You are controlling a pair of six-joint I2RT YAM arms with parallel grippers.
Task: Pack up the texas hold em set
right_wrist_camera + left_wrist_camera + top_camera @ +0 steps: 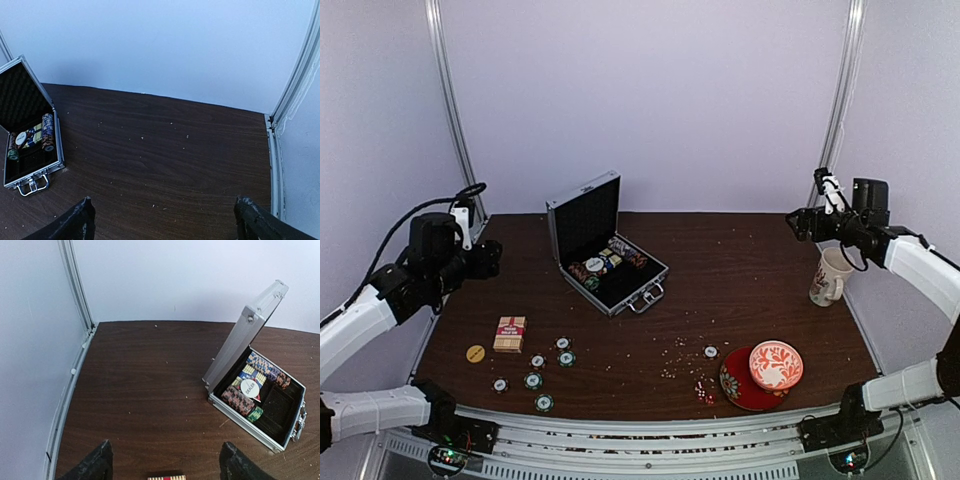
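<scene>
1. Both tools were spread and held nothing: your left tool (485, 258) hung high over the tabletop's (720, 270) left edge, and your right tool (802, 222) hung high at the far right, above the white mug (831, 277).
2. Nearest the left tool lay the card box (509, 333), its end just showing between the fingers (97, 465) in the left wrist view. I judged it your likeliest first pick.
3. You needed to come down straight and close across the box's narrow sides, clear of the loose chips (533, 380) near it.
4. The briefcase (605, 225) stood open mid-tabletop with its lid upright. Chips (607, 262) filled the far part, and the bare near part looked the place for the box.
5. The dice (703, 388) lay beside the red saucer (735, 385), nearer your right tool. A careless sweep there could have nudged the bowl (776, 364).
</scene>
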